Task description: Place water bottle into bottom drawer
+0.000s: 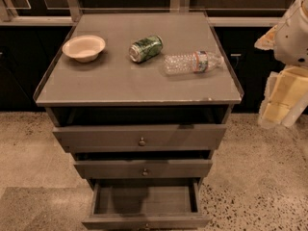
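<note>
Near the desk's (120, 88) right edge the water bottle (192, 62) lies on its side, close to the gripper (283, 100) hanging past that edge; it is open. The bottom drawer (144, 220) sits pulled out, ready.

The desk (120, 83) carries three things across its back half, all apart: a bowl (83, 47) upright at the left, a can (146, 48) on its side in the middle, and a bottle (192, 62) lying at the right, cap toward the right edge. The tool (281, 102) hangs beyond the desk's right side.
</note>
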Tool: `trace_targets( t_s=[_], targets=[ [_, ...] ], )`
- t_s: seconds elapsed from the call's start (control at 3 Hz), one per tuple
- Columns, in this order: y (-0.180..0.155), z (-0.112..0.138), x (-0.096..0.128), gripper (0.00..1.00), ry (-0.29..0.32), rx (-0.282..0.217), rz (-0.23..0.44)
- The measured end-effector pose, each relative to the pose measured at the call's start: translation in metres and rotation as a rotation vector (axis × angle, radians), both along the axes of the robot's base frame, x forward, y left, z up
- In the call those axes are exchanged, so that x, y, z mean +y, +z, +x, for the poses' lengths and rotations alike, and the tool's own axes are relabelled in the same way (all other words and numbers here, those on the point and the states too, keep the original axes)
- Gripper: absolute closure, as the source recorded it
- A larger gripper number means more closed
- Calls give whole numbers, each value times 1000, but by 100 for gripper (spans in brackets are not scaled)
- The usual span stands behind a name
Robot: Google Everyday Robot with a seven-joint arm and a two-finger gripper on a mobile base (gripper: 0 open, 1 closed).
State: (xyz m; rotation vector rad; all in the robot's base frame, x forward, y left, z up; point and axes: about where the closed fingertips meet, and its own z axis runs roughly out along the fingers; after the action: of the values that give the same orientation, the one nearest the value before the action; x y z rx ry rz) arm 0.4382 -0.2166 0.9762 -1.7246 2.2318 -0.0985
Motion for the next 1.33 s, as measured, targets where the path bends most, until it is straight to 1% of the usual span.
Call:
trace_targets(
  t_s=[0.33, 0.67, 1.0, 1.33],
  targets=[
    [3, 12, 1, 0, 4, -14, 13],
    [2, 53, 4, 0, 15, -23, 59],
    [10, 95, 12, 0, 18, -32, 82],
    [17, 100, 14, 0, 20, -56, 89]
  ],
)
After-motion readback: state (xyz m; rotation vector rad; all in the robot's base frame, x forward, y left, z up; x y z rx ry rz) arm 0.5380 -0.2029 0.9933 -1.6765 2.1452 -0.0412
